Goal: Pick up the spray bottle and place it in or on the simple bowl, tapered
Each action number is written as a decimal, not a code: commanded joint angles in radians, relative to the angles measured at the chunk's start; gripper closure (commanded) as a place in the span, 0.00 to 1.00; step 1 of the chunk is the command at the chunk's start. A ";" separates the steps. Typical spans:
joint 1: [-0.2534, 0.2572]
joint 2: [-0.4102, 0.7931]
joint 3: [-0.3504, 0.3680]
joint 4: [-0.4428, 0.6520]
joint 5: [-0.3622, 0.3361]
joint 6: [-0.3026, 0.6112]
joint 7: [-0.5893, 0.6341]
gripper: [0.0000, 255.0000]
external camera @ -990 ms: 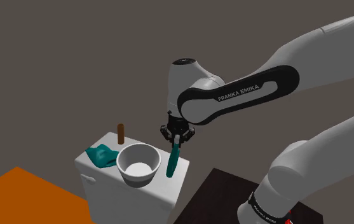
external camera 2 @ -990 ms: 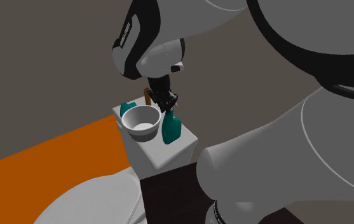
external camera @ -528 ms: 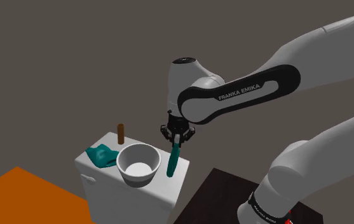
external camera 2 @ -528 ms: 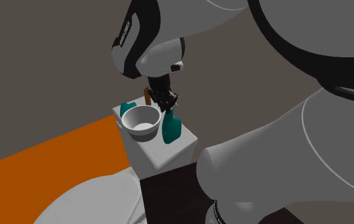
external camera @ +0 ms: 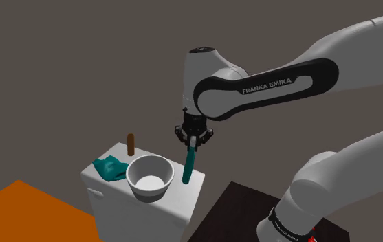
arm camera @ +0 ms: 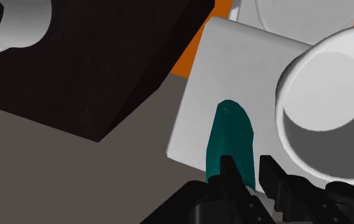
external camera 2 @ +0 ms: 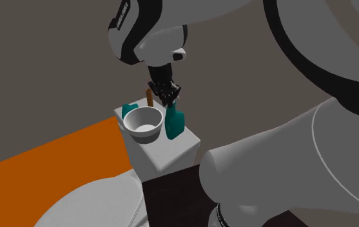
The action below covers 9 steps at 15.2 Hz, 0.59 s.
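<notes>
A slim teal spray bottle [external camera: 189, 166] hangs upright from my black gripper [external camera: 194, 141], which is shut on its top. The bottle sits just above the white tank lid [external camera: 107, 184], beside the white tapered bowl [external camera: 148, 177] on the shoulder view's right. In the second exterior view the gripper [external camera 2: 166, 100] holds the bottle [external camera 2: 174, 122] right of the bowl [external camera 2: 143, 121]. The wrist view shows both fingers clasping the bottle [arm camera: 231, 140] at the gripper [arm camera: 248, 167], with the empty bowl [arm camera: 325, 102] close alongside.
A crumpled teal thing [external camera: 109, 168] and a short brown cylinder [external camera: 131, 143] stand on the lid behind the bowl. My dark stand [external camera: 231, 213] sits close to the tank. Orange floor [external camera: 25, 213] and a white toilet seat [external camera 2: 94, 203] lie below.
The arm has risen a little and the spray bottle has come up with it, its base now higher beside the bowl. The bowl has not moved.
</notes>
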 commanded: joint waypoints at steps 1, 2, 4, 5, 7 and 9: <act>0.002 -0.015 -0.007 0.018 0.002 -0.033 -0.005 1.00; 0.002 -0.021 -0.010 0.028 0.002 -0.048 -0.007 1.00; 0.003 -0.030 -0.017 0.048 0.002 -0.077 -0.011 1.00; 0.003 -0.035 -0.020 0.058 0.001 -0.092 -0.013 1.00; 0.003 -0.043 -0.025 0.079 0.001 -0.120 -0.017 1.00; 0.002 -0.049 -0.031 0.101 -0.001 -0.149 -0.020 1.00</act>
